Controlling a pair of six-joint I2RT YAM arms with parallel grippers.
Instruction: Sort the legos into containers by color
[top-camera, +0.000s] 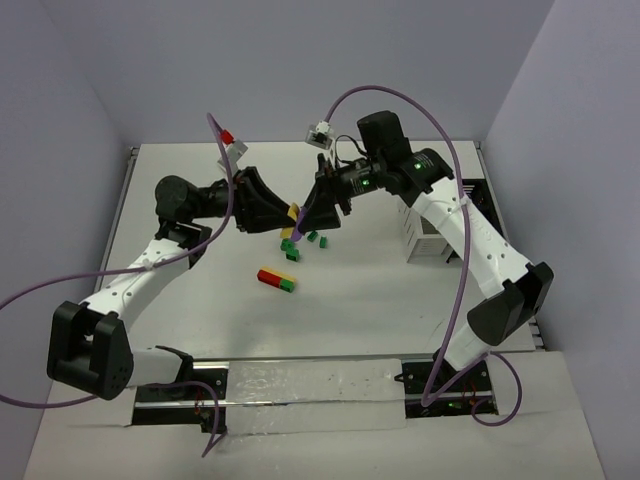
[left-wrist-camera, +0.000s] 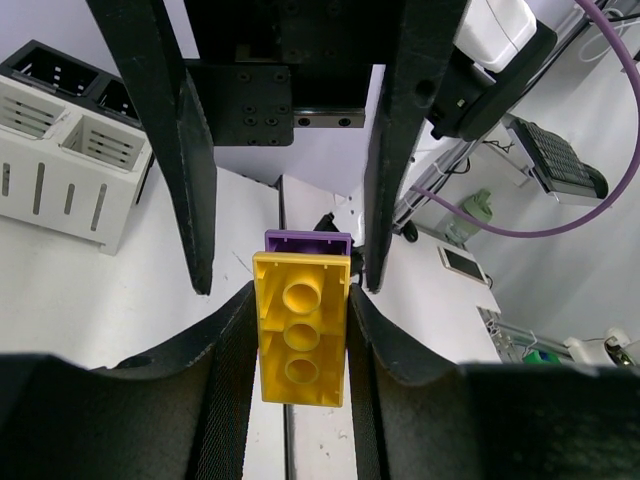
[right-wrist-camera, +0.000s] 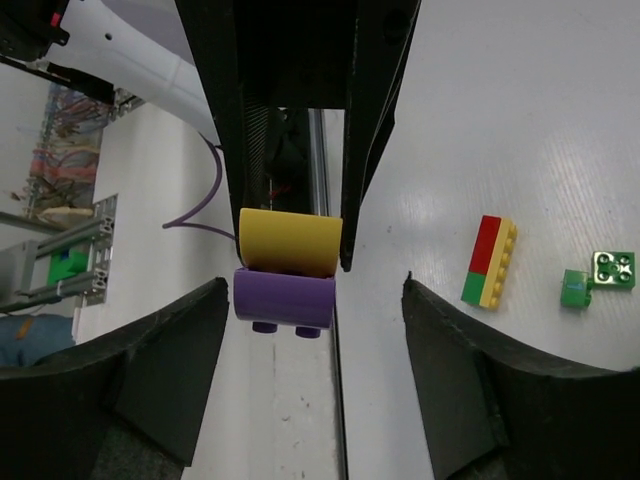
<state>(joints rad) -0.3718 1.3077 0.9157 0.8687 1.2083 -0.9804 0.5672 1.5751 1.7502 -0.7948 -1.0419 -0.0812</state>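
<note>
arms 2 | containers 2 | lego stacks 2 | loose green legos 4

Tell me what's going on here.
The left gripper holds a yellow brick stuck to a purple brick in mid-air. The right gripper faces it, jaws open on either side of the purple brick, not touching it. A red, green and yellow stack and loose green bricks lie on the table, unsorted.

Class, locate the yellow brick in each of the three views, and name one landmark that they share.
Top external: yellow brick just above centre, above the loose green bricks.
Left wrist: lower centre, gripped by the left end effector.
Right wrist: left of centre, directly above the purple brick.
Shared landmark: the purple brick joined to it.
</note>
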